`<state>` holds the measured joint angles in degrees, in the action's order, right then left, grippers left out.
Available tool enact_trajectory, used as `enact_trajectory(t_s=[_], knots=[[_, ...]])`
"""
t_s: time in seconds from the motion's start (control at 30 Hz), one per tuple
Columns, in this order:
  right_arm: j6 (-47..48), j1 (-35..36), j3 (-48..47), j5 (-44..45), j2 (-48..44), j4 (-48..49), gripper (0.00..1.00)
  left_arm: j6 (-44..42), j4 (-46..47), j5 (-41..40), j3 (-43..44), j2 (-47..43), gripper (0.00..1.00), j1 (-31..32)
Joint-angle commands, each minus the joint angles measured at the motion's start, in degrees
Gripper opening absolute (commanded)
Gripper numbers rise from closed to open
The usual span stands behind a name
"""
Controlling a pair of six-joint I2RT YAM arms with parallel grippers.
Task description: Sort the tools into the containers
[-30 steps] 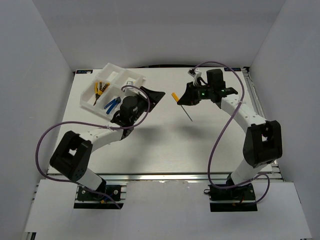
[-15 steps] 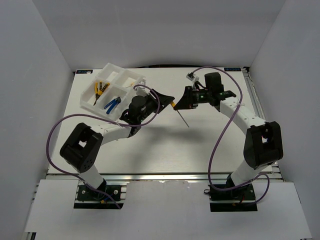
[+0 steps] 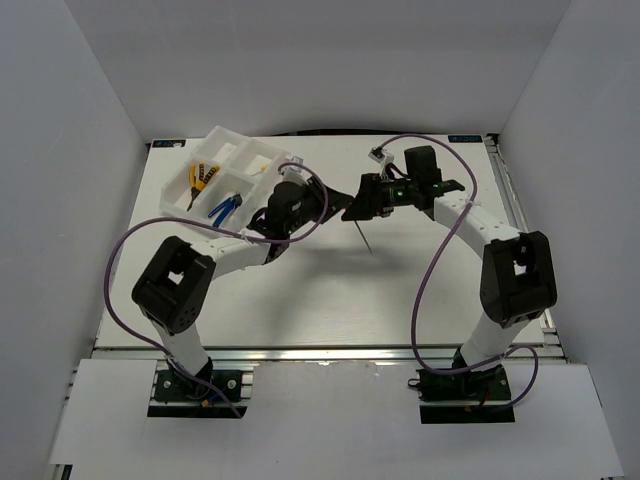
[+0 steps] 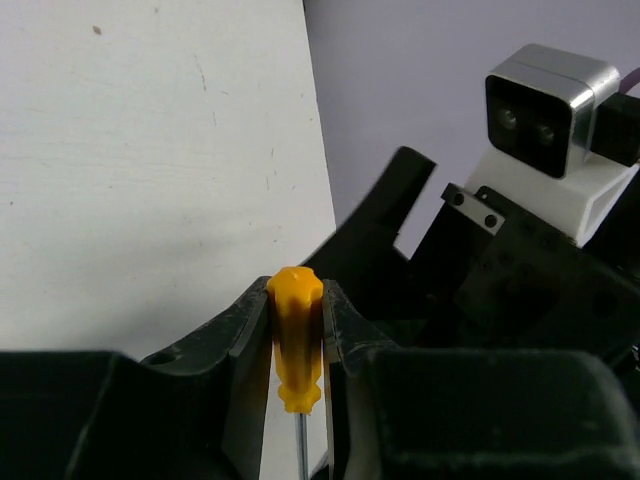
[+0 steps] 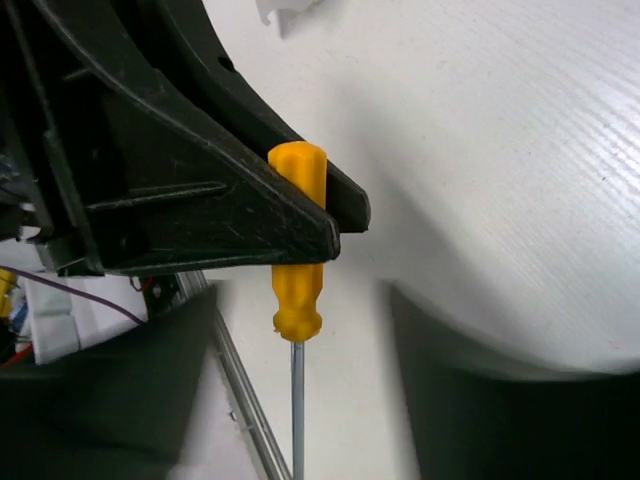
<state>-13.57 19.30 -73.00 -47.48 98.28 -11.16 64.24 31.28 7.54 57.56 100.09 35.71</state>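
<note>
Since a second ago the left arm has swung right, away from the tray, and now meets the right arm over the middle of the white table (image 3: pixel 300 290). The left gripper (image 4: pixel 295 298) is closed on the orange-yellow handle of a screwdriver (image 5: pixel 297 295), a black finger pressed to each side. The thin shaft hangs down, off the table. The right gripper (image 3: pixel 358 200) sits just beside it; its own fingers look spread well clear of the shaft, so it appears to have nothing in hold. I judge this a handover, with the tool's weight now on the left side alone. The pinch is on a smooth, rounded handle with the long shaft below it, so the tool could pivot or slip out if the arm swings fast. The two grippers are nearly touching, and a careless retreat by the right one could knock the handle loose. The white divided tray (image 3: pixel 255 143) stands at the far left, well apart from the tool. Blue pliers (image 3: pixel 224 208) and yellow-black pliers (image 3: pixel 203 176) already lie in two of its compartments. The dangling shaft could catch the tray wall on the way in. A purple cable (image 3: pixel 115 250) loops beside the left arm.
</note>
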Motion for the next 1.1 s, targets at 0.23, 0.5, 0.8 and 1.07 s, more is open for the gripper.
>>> enact_trajectory(t_s=[0.23, 0.5, 0.8, 1.07], knots=[[25.1, -3.7, -3.0, -6.2, -4.9, -9.7, 0.89, -37.8, -49.6, -14.2, 38.9, 5.8, 0.0, -10.3], [47.8, -7.2, 4.6, -7.1, -16.8, -13.3, 0.89, -67.4, -55.3, -25.1, 62.4, 21.2, 0.0, -18.3], [47.0, -10.0, 10.7, -11.2, -19.4, -15.3, 0.89, -85.2, -30.5, -24.2, 57.6, 28.4, 0.0, -20.2], [45.8, -10.2, 12.8, -12.4, -19.4, -15.3, 0.89, -89.1, -27.2, -22.7, 59.4, 32.3, 0.0, -20.7]])
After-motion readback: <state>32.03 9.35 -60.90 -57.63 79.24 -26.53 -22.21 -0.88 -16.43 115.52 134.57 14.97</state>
